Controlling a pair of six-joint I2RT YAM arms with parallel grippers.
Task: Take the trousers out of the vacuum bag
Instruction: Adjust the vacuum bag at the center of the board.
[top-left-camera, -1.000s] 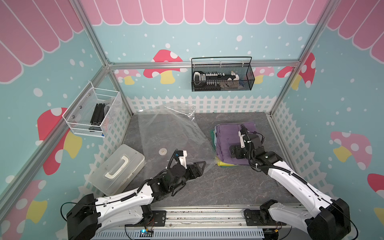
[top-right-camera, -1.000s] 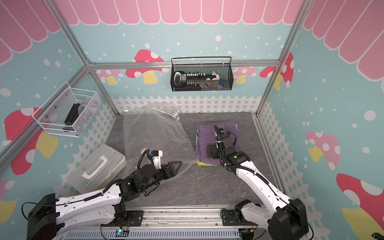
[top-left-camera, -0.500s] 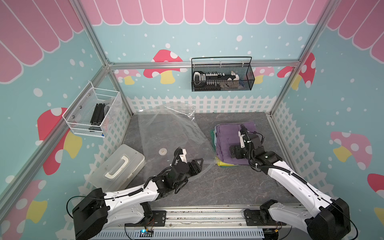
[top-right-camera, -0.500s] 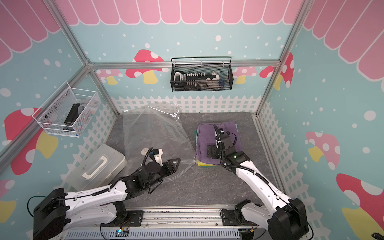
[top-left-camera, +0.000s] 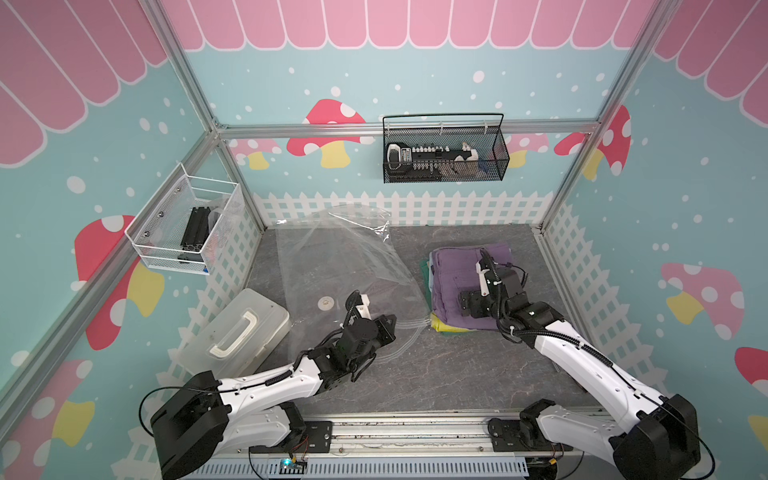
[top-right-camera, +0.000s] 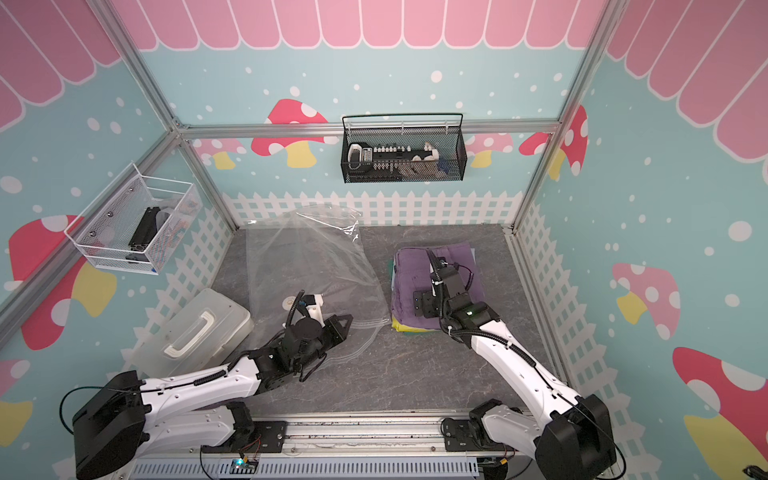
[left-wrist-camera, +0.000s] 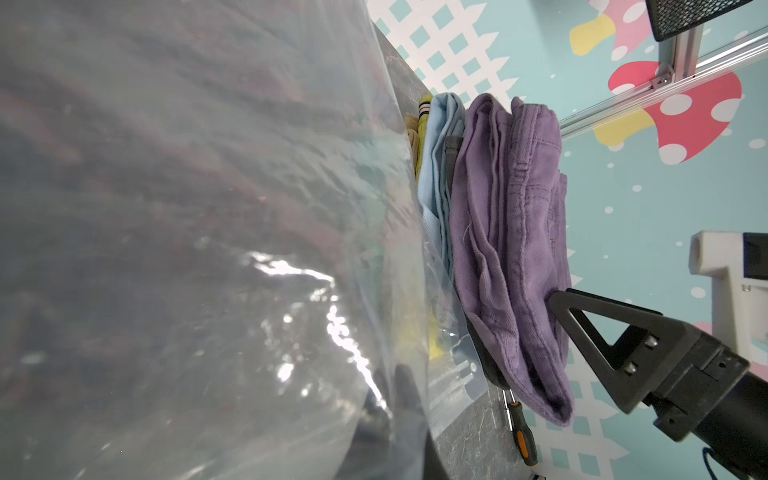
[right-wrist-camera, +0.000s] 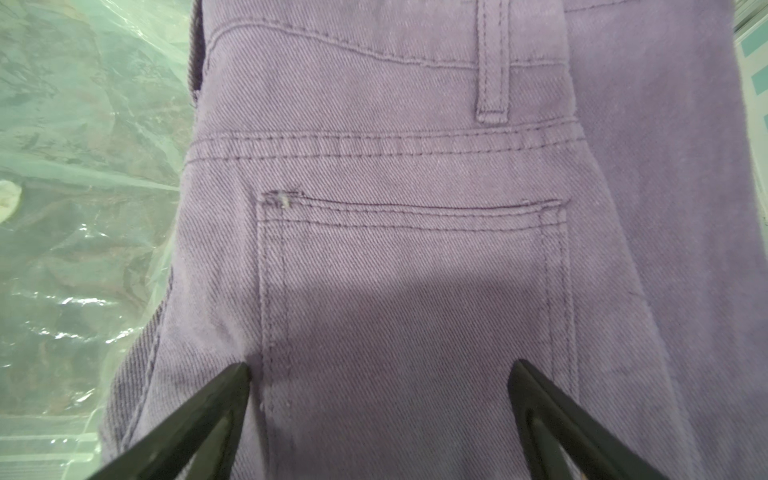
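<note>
Left jaws closed on vacuum bag (top-left-camera: 345, 266) zip edge, 6 o'clock; right jaws spread over trousers (top-left-camera: 457, 266) stack, 3 o'clock. Cloth likely soft, floppy: pinch thick folded edge.

A second ago the left gripper (top-left-camera: 390, 323) hung with its fingers spread wide over the edge of the bag (top-left-camera: 345, 266) that faces the trousers (top-left-camera: 453, 270). It has since snapped shut, and the fingers are now pressed together on that ridged strip of plastic. The left arm has shifted only slightly since then, and the wrist sits about as high above the clear sheet as before.
</note>
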